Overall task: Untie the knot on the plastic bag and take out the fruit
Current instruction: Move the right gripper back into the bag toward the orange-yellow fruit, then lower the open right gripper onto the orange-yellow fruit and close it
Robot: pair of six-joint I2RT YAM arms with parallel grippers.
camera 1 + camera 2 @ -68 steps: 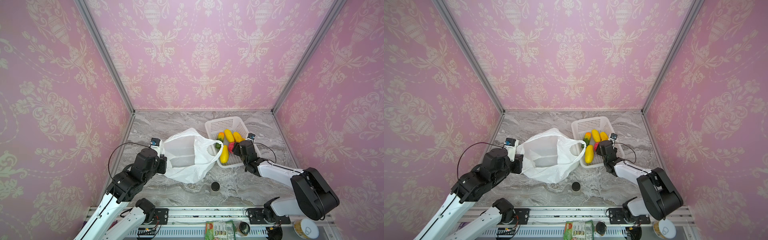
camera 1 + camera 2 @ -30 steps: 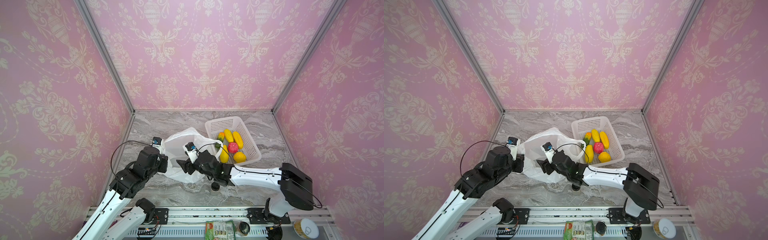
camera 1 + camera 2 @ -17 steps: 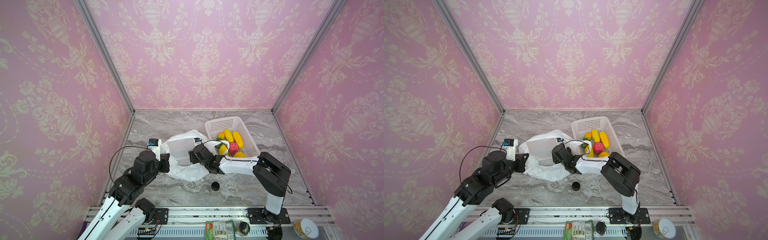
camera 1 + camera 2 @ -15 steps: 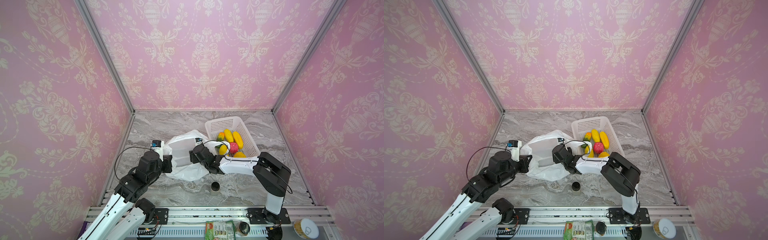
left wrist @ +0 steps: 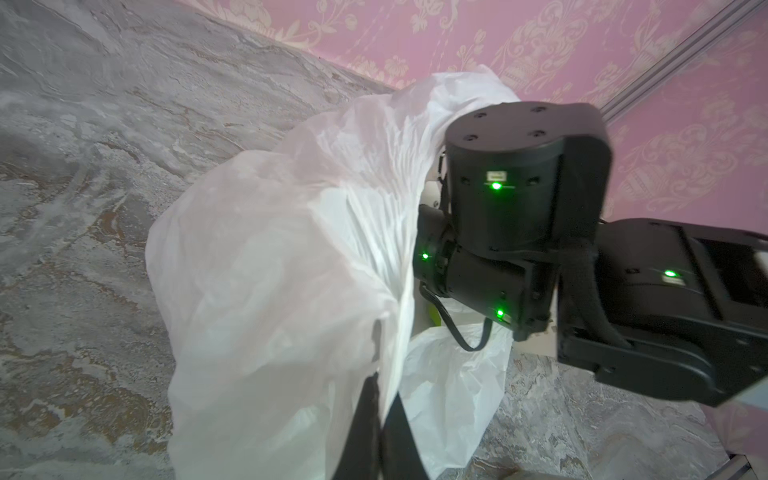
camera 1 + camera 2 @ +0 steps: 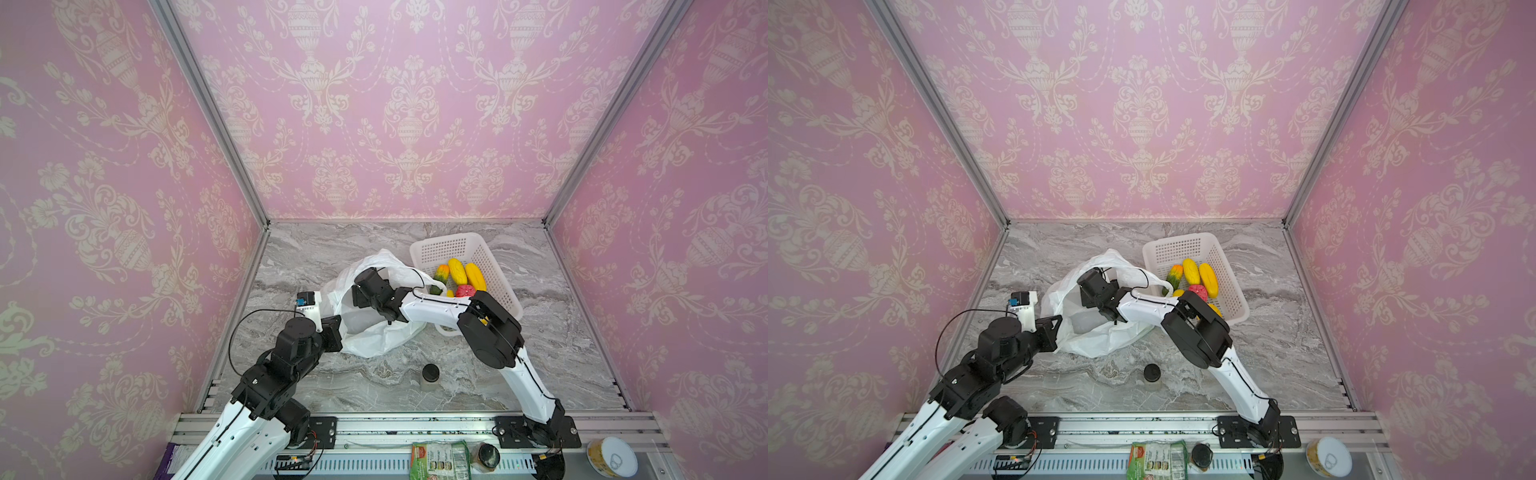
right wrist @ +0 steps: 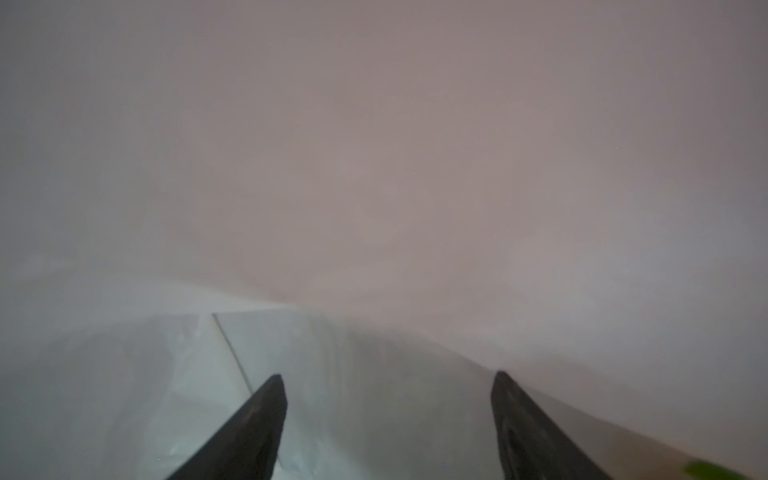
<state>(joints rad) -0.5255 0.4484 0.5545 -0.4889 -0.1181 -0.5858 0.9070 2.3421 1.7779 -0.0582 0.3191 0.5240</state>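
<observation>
In both top views the bag (image 6: 374,336) lies open on the table (image 6: 540,332), just beside the basket (image 6: 440,245) that holds the fruit (image 6: 473,274). The left gripper (image 6: 337,328) meets the bag's near edge, and the right arm (image 6: 432,309) reaches into its mouth. A jar (image 6: 430,372) stands apart.

Left wrist: the left gripper's fingers (image 5: 361,424) are pinched together on the bag's rim.

Right wrist: the right gripper (image 7: 386,376) is inside the bag, fingers wide apart, holding nothing.

Left fingers (image 5: 360,432) pinched together; right fingers (image 7: 249,428) spread wide; right arm (image 6: 436,309) stretched leftward.
</observation>
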